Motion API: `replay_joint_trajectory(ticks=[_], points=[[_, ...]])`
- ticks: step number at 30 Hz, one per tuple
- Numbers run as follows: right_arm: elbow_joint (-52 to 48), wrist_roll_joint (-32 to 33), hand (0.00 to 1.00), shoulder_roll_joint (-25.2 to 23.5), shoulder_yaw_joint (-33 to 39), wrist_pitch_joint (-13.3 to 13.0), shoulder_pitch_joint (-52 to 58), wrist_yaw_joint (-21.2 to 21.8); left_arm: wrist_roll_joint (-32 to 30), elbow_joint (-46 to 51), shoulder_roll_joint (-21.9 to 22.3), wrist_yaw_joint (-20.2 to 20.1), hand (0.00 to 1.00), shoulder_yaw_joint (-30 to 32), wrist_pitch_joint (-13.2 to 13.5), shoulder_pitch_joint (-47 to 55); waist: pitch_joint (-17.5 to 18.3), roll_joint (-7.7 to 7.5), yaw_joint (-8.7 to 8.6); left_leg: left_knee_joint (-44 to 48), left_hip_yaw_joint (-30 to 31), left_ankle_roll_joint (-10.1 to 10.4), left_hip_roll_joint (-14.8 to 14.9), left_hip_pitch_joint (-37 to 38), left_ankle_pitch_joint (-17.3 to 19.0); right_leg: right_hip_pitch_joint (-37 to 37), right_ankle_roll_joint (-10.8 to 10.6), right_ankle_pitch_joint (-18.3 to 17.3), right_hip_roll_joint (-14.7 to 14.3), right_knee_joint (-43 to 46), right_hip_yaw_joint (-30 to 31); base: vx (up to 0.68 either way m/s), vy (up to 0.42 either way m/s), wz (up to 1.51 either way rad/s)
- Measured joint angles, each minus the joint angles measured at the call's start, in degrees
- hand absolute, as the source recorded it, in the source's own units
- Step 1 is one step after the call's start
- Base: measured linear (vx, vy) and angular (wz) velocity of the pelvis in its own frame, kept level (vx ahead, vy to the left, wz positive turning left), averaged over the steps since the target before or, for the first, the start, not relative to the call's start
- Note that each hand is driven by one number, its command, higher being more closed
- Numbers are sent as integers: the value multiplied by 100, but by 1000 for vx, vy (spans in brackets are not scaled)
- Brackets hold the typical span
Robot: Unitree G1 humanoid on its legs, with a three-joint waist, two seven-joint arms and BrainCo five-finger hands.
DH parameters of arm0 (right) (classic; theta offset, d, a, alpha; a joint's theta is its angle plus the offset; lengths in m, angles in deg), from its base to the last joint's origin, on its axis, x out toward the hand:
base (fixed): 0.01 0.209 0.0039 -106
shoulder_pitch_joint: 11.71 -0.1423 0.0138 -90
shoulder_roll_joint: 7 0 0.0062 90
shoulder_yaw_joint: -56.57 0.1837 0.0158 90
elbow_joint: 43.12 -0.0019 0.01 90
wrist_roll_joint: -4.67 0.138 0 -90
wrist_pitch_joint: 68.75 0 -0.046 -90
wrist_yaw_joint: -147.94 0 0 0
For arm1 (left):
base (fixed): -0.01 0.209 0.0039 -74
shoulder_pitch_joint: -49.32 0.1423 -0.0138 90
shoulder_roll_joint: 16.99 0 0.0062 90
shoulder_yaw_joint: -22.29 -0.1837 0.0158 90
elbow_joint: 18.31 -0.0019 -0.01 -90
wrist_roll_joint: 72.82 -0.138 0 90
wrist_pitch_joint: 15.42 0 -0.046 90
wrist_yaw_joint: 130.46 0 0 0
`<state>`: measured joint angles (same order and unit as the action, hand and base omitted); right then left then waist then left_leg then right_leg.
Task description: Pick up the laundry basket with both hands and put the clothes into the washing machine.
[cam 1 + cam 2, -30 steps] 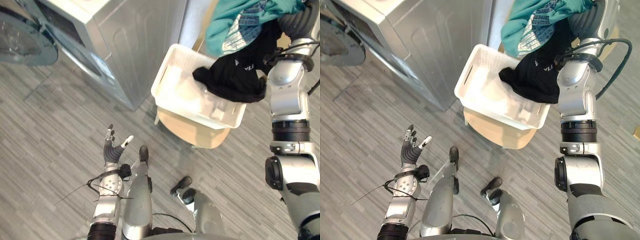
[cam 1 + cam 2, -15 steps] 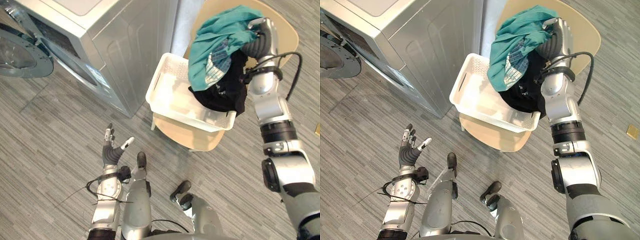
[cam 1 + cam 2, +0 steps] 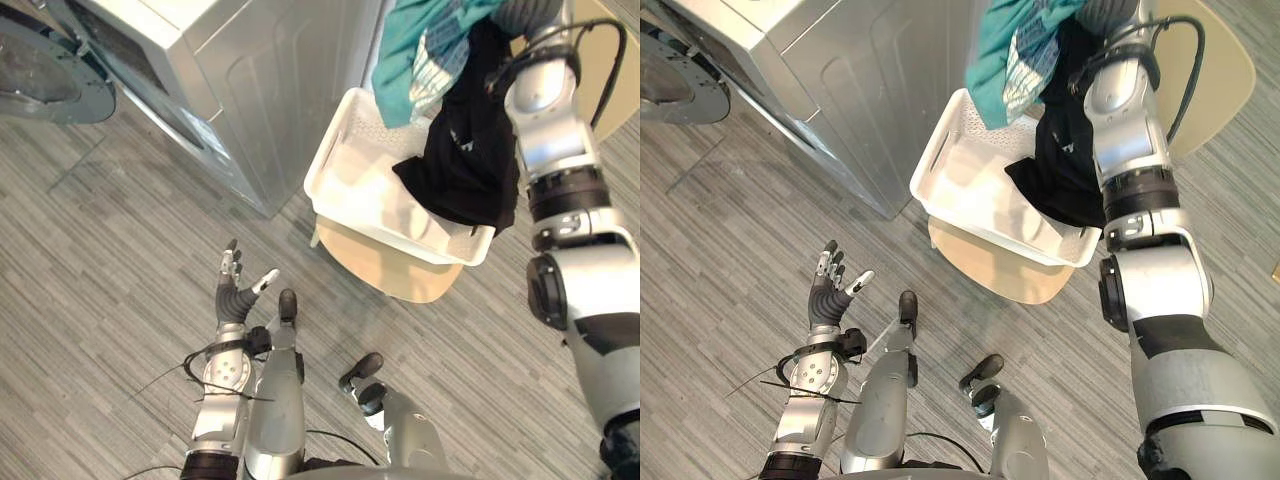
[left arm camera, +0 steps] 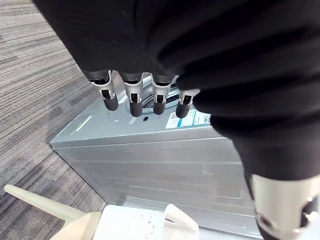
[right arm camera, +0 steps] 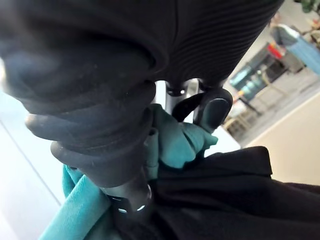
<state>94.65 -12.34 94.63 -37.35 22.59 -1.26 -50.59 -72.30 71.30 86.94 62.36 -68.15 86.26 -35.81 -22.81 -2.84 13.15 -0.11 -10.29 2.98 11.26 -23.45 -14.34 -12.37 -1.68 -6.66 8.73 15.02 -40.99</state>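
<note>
- Left eye view: right hand (image 5: 214,109), up at the top edge, is clamped on a bunch of clothes. Right wrist view shows thumb + fingers curled into teal cloth, w/ black cloth just below.
- Held bundle = teal garment w/ a pale patterned patch (image 3: 412,50) + black garment (image 3: 465,160). Both hang from that hand above the white plastic slotted laundry basket (image 3: 365,175). The black one's lower end drapes over the basket rim on the robot's right.
- Basket sits on a pale round wooden seat (image 3: 385,272), just beside the side wall of the silver-grey washing machine (image 3: 265,90). Rest of the basket looks empty.
- Left hand (image 3: 236,292) is low over the grey plank floor (image 3: 100,250), well apart from the basket. Its fingers (image 4: 132,100) are straight and spread, holding nothing.
- Washer's round door (image 3: 45,75) stands open at far left; can't see into the drum.
- Done, by my read: clothes gripped + being lowered into the basket. The basket itself isn't carried by both hands; it's a one-handed grab of the laundry instead.
- Left to do: lower the bundle the rest of the way into the basket, let go, then pick up the basket with both hands and put the clothes into the washer. Approx. halfway at best.
</note>
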Motion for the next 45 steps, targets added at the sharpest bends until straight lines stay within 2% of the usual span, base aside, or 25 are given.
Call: replay_joint_trajectory(ticks=[3,6,9,11,14,19,25,26,32,36,39,41,45], points=[[105,195,100,144,-139,13,-126,6,6,25,0,16,0,2,0,-20,-10,-14,37,10,186,26,5,-124,-21,3,1,0,-51,-41,-129,-11,-44,22],[93,347,100,308,-298,16,-89,178,8,48,-27,117,0,24,-9,-47,-148,-159,57,41,299,55,48,-255,-43,-11,5,-3,-128,-89,-217,-27,-42,18],[-392,462,100,531,-284,-9,522,333,-13,50,-46,118,0,45,-26,-110,-273,-395,38,83,505,56,77,-547,-42,-141,6,-3,-227,-143,-360,-39,-38,21],[-762,589,100,543,-271,-90,1315,437,-21,49,-43,119,0,131,-106,-127,-425,-666,12,80,610,78,84,-743,-58,-233,14,4,-298,-227,-467,-17,-36,18],[-789,734,100,503,-272,-80,2054,574,-129,49,-36,114,0,218,-190,-144,-514,-871,6,80,753,76,76,-1058,-88,-407,35,41,-382,-350,-612,10,-34,19],[-767,740,100,243,-270,-77,2390,632,-130,44,-10,118,0,504,-248,-156,-533,-925,-124,82,882,83,93,-1348,-136,-484,44,268,-601,-794,-705,22,-18,8],[-759,750,100,-15,135,-15,2693,616,-129,47,249,123,0,750,-246,-177,-531,-927,-137,74,891,85,120,-1488,-134,-529,33,389,-705,-1020,-766,51,56,1],[-743,758,0,-58,184,12,2734,617,-125,47,243,123,0,764,-245,-185,-531,-928,-119,64,873,86,140,-1519,-133,-568,45,397,-714,-1019,-762,29,66,-10],[-227,873,0,-202,425,90,2550,618,-73,46,260,175,0,783,-237,-282,-531,-928,-103,65,745,95,274,-1663,-138,-791,86,467,-780,-1007,-662,19,80,-15],[-339,1031,0,-166,384,153,2345,614,2,30,366,239,0,773,-231,-321,-531,-928,-147,84,636,96,356,-1649,-139,-829,92,515,-817,-1021,-569,27,81,-20],[-1174,1104,0,-56,224,154,2335,590,3,22,421,239,0,765,-230,-370,-531,-928,-230,113,582,118,410,-1645,-158,-852,92,580,-866,-1075,-485,39,74,-15],[-2084,1211,0,233,78,114,2331,579,1,-13,434,241,0,769,-230,-370,-530,-929,-310,145,532,118,424,-1637,-157,-841,79,627,-890,-1154,-428,62,92,-13],[-3038,1218,0,701,101,-57,2417,435,-14,-30,424,247,0,783,-232,-370,-517,-948,-460,148,550,118,437,-1600,-157,-738,-15,735,-958,-1308,-426,71,97,0]])
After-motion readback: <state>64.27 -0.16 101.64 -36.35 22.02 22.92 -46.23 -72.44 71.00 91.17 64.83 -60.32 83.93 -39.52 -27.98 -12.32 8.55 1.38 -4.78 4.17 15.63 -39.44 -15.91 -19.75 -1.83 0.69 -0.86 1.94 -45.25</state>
